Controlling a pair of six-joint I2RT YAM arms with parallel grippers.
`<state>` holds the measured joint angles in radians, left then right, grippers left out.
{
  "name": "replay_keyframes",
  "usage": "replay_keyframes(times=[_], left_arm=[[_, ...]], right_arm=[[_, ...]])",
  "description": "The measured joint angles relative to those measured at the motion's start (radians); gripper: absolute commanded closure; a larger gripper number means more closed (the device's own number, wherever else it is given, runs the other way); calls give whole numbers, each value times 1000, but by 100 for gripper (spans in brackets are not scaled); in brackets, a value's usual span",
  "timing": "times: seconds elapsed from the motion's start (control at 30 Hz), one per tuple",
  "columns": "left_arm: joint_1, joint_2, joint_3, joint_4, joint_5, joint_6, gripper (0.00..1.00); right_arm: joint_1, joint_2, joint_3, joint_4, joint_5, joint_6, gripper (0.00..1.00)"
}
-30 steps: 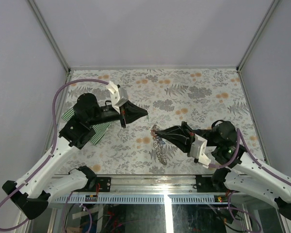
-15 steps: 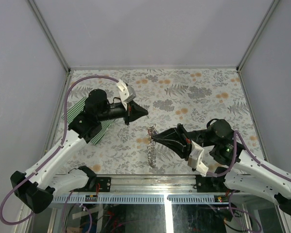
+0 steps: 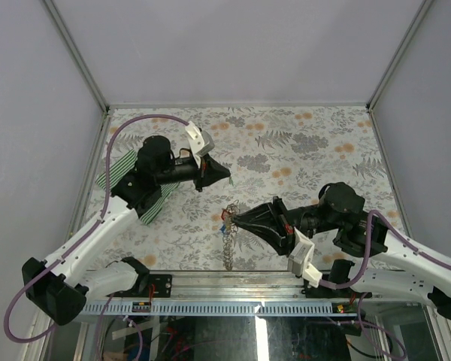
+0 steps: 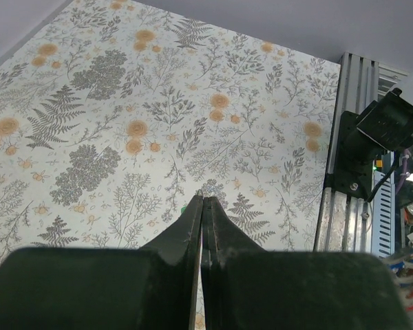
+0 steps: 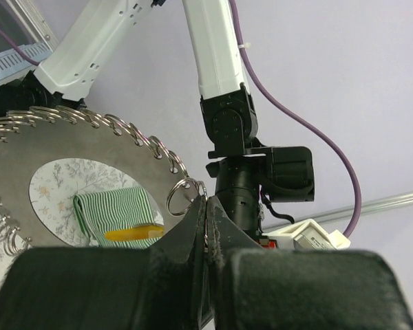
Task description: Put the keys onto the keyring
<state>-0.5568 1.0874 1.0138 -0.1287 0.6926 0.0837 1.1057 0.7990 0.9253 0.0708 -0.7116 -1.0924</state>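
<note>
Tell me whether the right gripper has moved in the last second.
Yes. The right gripper has shifted toward the metal rail along the near edge and slightly left, carrying the keyring.

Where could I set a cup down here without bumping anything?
Bare: the table along the back wall, over to its right corner. Crowded: the middle, with left gripper, right gripper and keyring; striped cloth at left.
</note>
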Motion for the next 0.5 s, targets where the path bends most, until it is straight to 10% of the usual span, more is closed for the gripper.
replay_keyframes(times=[0.5], left_arm=[[3,19,0,0,-1,4,100]], right_arm=[[75,41,72,-199,148,-146,100]])
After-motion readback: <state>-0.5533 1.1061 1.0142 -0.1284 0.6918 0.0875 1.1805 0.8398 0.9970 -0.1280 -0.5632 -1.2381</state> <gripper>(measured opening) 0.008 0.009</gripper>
